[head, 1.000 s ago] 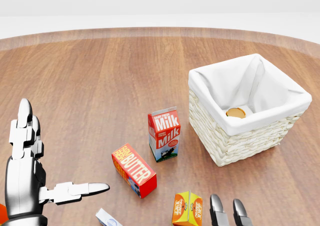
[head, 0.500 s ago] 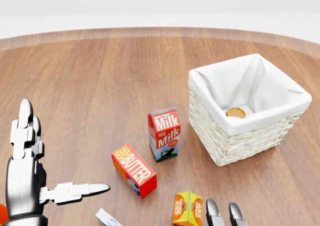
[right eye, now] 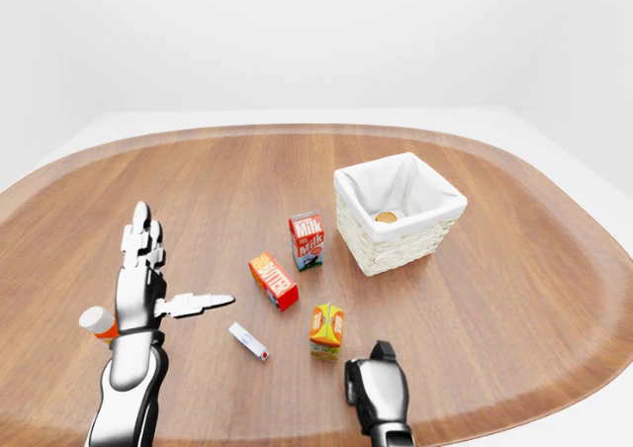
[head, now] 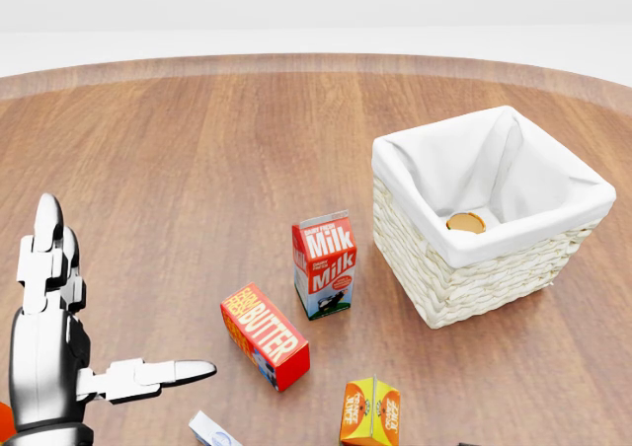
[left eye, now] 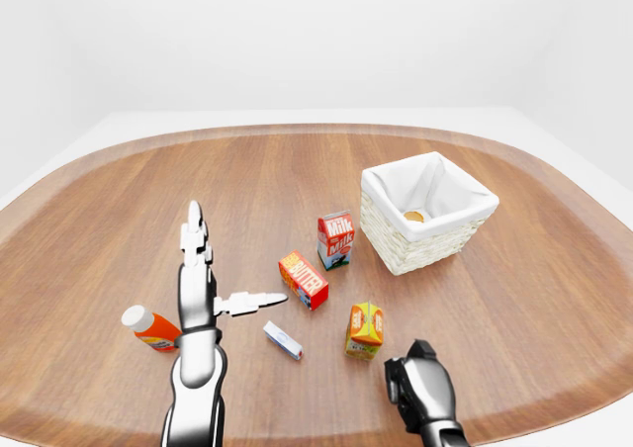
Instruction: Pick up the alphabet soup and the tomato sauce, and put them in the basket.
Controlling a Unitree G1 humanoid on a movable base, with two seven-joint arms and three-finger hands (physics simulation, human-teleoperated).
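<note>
Far left of the left-eye view: an orange bottle w/ white cap (left eye: 148,328) lay on its side on the wooden table (left eye: 119,220), partly hidden behind the left hand (left eye: 198,289). That hand stood upright, fingers (left eye: 194,231) straight up and thumb stuck out sideways to the right, spread wide, gripping nothing. Just below the thumb tip, a small white-and-blue box (left eye: 283,340) lay flat. Next, the red butter box (head: 264,335) sat tilted, then the milk carton (head: 325,264) stood upright just beside it, up and to the right. Lower down, the orange juice carton (left eye: 365,329) stood near the bottom of the view. Right hand (left eye: 423,396) hung low at the bottom edge, just right of the juice carton, seen from the back; couldn't tell if its fingers were apart or together. Far right: the wicker basket (head: 474,278) w/ white cloth lining. Inside, one can (head: 465,223) showed by its round tan lid, near the lower inner wall, well apart from both hands. Couldn't tell which can it was.
</note>
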